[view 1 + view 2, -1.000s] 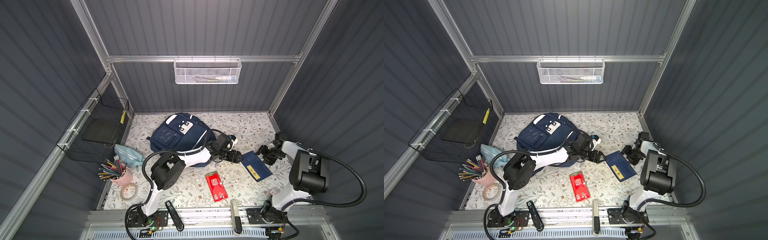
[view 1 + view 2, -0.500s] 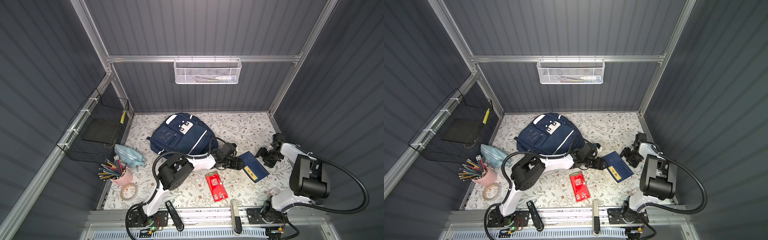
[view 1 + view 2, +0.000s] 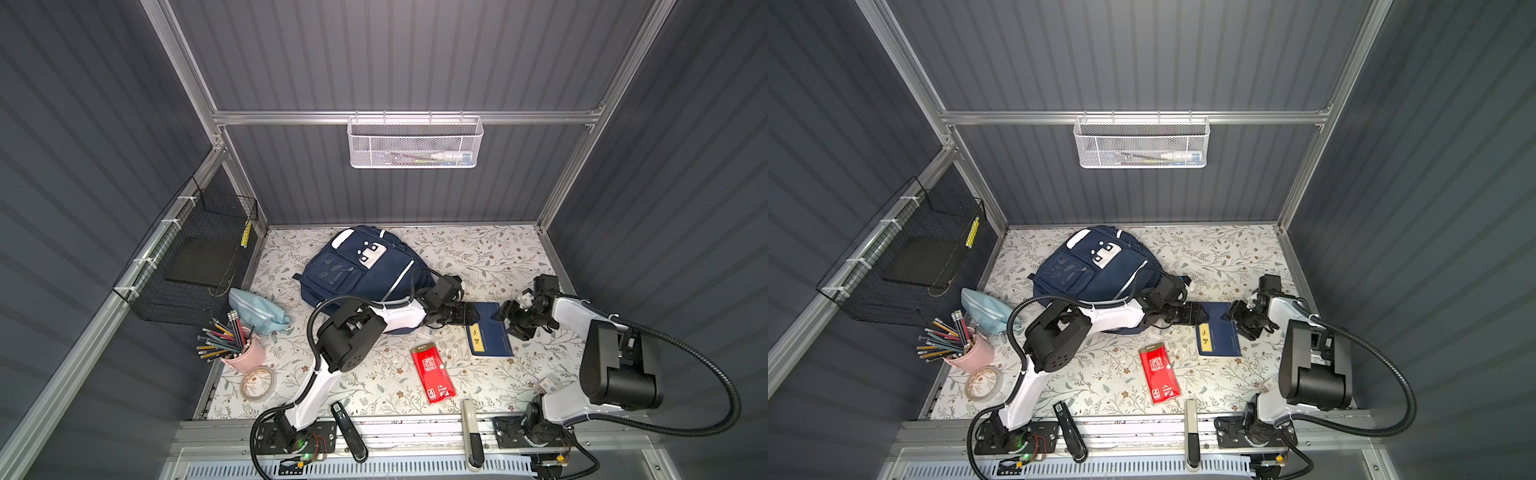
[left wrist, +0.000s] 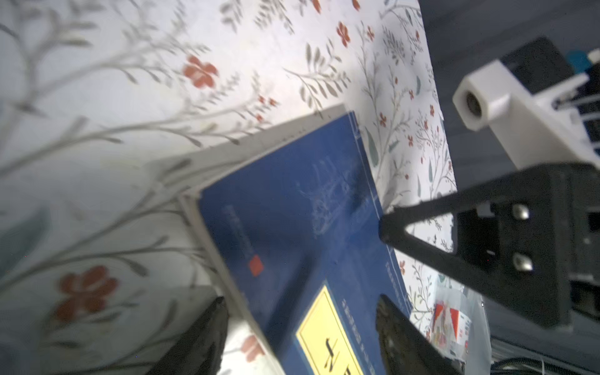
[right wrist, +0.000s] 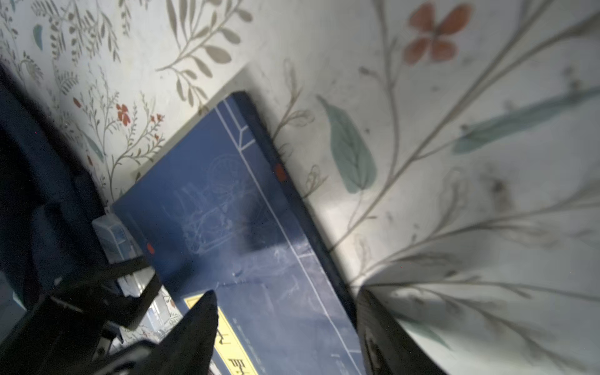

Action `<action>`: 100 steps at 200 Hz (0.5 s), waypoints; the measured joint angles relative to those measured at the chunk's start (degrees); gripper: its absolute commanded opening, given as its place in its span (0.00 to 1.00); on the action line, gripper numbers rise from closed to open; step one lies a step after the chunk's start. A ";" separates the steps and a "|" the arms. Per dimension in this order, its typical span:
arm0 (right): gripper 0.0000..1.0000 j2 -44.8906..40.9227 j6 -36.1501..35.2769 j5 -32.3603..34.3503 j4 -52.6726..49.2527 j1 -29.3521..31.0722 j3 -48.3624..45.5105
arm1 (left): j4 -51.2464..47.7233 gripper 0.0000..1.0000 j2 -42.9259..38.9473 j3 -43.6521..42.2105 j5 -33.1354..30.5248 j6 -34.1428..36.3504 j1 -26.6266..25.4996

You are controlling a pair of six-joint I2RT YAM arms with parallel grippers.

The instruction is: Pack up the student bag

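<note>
Left gripper [image 3: 473, 313] and right gripper [image 3: 503, 312] sit at opposite sides of the book [image 3: 492, 338]. Both sets of jaws are apart, straddling its edges. Bag [image 3: 361, 270] lies flat, left of the book.

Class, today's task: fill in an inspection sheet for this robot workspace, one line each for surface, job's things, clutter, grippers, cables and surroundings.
Surface: floral table cover, flat and lit.
Job's things: backpack lies front up at the back; book lies flat between the grippers.
Clutter: red packet near the front; pouch, pencil cup and tape roll along the left edge.
Grippers: left gripper and right gripper both open, low at opposite edges of the book.
Cables: left hose and right hose loop off the arms.
Surroundings: white basket on the back wall; wire basket on the left wall.
</note>
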 measured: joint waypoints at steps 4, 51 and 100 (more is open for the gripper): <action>0.69 0.02 0.13 -0.33 0.28 0.02 -0.15 | -0.13 0.73 0.00 0.04 -0.33 0.17 0.26; 0.69 0.37 1.42 -2.86 3.23 0.00 -0.90 | -8.72 0.72 -1.46 1.51 -9.33 5.64 -0.98; 0.66 -1.03 1.36 -3.17 6.03 -0.02 -2.99 | -7.91 0.43 -1.70 -0.11 -8.44 5.51 -1.81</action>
